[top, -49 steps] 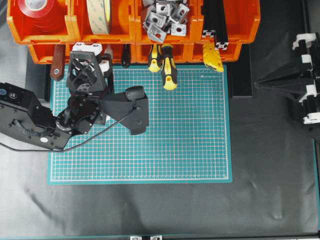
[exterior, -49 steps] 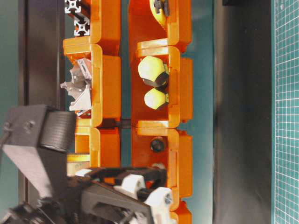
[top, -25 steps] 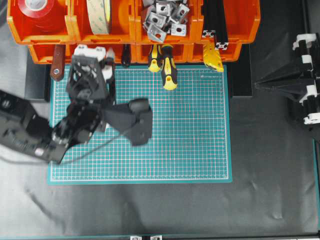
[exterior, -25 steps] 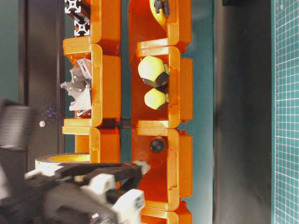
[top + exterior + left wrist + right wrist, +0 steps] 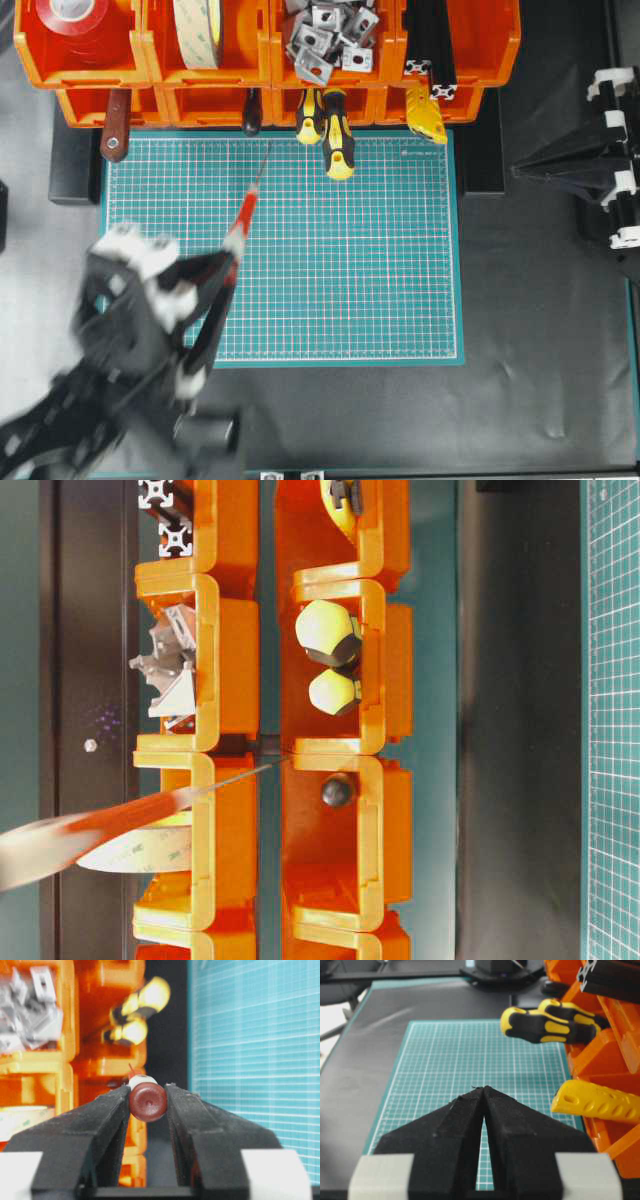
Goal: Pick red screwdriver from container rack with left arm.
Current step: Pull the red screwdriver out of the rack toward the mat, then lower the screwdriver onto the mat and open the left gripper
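Overhead: left gripper (image 5: 215, 275) clamps red screwdriver (image 5: 240, 222) over the green mat (image 5: 400, 250), clear of container rack (image 5: 260, 60). Left wrist: fingers (image 5: 107, 1115) pinch its end cap. Right wrist: right gripper (image 5: 483, 1091) closed, empty.

left arm (image 5: 130, 340): black lattice frame; white tip pieces | right arm (image 5: 600, 160): black-and-white

A black surface (image 5: 540, 400) carries a green gridded cutting mat (image 5: 360, 270); the orange container rack (image 5: 265, 60) stands along its far edge.
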### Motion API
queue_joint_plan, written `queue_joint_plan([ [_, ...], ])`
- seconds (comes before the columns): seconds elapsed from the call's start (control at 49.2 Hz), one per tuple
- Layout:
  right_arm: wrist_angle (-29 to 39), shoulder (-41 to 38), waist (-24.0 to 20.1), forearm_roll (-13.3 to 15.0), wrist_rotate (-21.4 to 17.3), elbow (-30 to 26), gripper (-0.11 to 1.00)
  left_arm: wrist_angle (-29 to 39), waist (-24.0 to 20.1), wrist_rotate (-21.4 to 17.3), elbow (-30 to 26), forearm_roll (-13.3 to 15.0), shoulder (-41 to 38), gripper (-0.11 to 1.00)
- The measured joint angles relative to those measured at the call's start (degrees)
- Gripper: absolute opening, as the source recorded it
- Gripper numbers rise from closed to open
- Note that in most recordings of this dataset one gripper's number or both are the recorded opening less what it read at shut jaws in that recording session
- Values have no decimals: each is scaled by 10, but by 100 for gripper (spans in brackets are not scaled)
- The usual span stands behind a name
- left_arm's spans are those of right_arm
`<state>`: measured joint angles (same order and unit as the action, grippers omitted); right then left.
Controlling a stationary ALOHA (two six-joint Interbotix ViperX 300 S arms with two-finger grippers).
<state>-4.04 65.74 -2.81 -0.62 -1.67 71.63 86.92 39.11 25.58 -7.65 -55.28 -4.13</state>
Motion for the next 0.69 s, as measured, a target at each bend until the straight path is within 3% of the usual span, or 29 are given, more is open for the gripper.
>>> queue_joint_plan([
  [0.142,11,6,1,0,-21,-1,0,16,28,-25,-39,0,-29,25],
  [0.407,45,19,0,0,-72,0,0,-11,24,-98,-74,-1,-68,25],
  [0.692,47,43,0,-1,-76,-11,0,-141,-14,-79,45,0,-64,25],
])
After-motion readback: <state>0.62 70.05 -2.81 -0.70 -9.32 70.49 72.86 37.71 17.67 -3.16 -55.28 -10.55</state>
